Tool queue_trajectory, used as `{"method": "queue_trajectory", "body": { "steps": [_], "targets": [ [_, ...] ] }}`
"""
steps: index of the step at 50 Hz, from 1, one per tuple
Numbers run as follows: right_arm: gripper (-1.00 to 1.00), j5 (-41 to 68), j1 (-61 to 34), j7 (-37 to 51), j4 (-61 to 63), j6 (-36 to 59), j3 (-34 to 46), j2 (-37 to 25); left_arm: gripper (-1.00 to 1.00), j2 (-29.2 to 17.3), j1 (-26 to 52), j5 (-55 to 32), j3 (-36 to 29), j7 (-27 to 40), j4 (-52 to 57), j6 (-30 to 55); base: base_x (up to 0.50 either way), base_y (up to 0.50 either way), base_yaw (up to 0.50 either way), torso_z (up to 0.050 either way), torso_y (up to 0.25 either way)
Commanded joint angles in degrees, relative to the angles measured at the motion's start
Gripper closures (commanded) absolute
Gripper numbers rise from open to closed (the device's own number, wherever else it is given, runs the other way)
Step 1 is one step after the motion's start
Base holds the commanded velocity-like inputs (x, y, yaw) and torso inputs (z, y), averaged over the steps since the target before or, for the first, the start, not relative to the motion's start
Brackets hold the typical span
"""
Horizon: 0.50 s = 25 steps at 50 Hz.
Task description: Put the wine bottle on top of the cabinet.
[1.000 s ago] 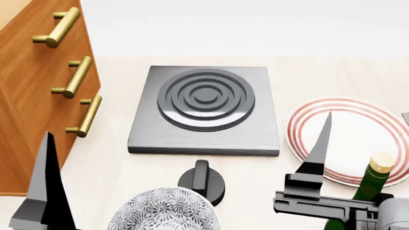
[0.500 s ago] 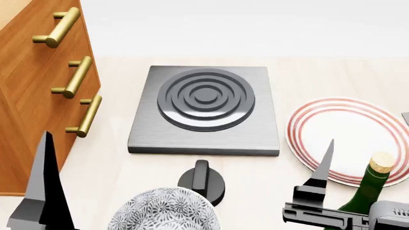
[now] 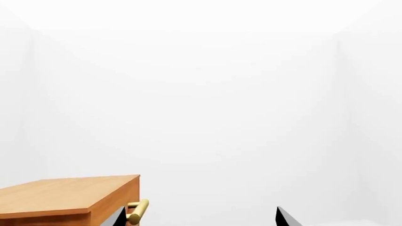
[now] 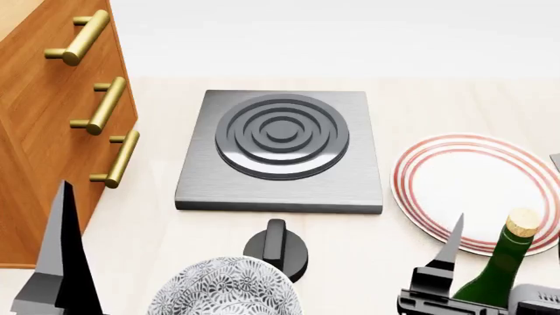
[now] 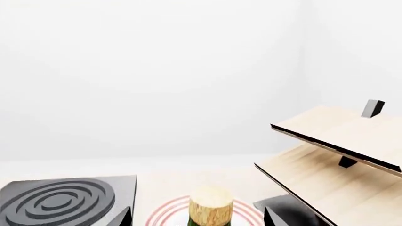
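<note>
- While we could see the right gripper (image 4: 473, 289) low at the near right edge of the head view, its fingers stood apart on either side of the wine bottle (image 4: 499, 272), and we could not tell whether either pad touched the glass; a close made at that moment might have caught the bottle off-centre and tipped it.
- As the right wrist view showed only the cork (image 5: 210, 205) between the two dark finger edges, we judged the grasp sat high on the bottle; a hold near the neck could have let the heavy body swing or slip on the lift.
- Since the left gripper (image 4: 57, 262) hung open and empty at the near left, holding nothing, it was no hazard unless it drifted into the patterned bowl (image 4: 223, 289) just beside it.
- Because the bottle stood upright at the near rim of the red-ringed plate (image 4: 477, 190), a toppled bottle could have struck it or rolled off the table.
- Beyond these lay the black knob (image 4: 275, 246) and the grey burner plate (image 4: 280, 147), both on the carry path toward the left, so a low sweep could have clipped them.
- Farthest off, the cabinet (image 4: 52, 118) rose at the far left, well apart from the bottle; we judged its top called for a high lift, and too little height would have knocked the bottle's base against the edge or the brass handles (image 4: 105, 105).
</note>
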<state>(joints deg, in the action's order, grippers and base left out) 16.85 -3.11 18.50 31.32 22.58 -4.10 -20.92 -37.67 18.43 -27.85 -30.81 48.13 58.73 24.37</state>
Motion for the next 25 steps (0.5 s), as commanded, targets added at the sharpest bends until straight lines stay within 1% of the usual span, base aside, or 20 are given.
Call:
{"method": "queue_trajectory", "body": {
  "steps": [1,13,25],
  "targets": [
    [-1.00,-0.16,-1.31,-0.40,-3.04,-0.71,0.73,0.08,-1.00,-0.80,0.40,-0.48,-0.54,0.87,0.01,-0.43,0.00,0.00,0.00,0.000,0.000],
    [-1.00,0.14,-2.55,-0.59,-5.56,-1.43,0.63,0.17,-1.00,-1.68,0.90,-1.15,-0.78,1.79,-0.01,-0.81,0.00,0.00,0.00,0.000,0.000],
    [-1.00,0.51,-1.93,-0.11,-4.50,-0.86,0.29,-0.17,-1.00,-2.13,1.19,-1.14,-1.65,2.31,-0.34,-1.45,0.00,0.00,0.00,0.000,0.000]
  ]
}}
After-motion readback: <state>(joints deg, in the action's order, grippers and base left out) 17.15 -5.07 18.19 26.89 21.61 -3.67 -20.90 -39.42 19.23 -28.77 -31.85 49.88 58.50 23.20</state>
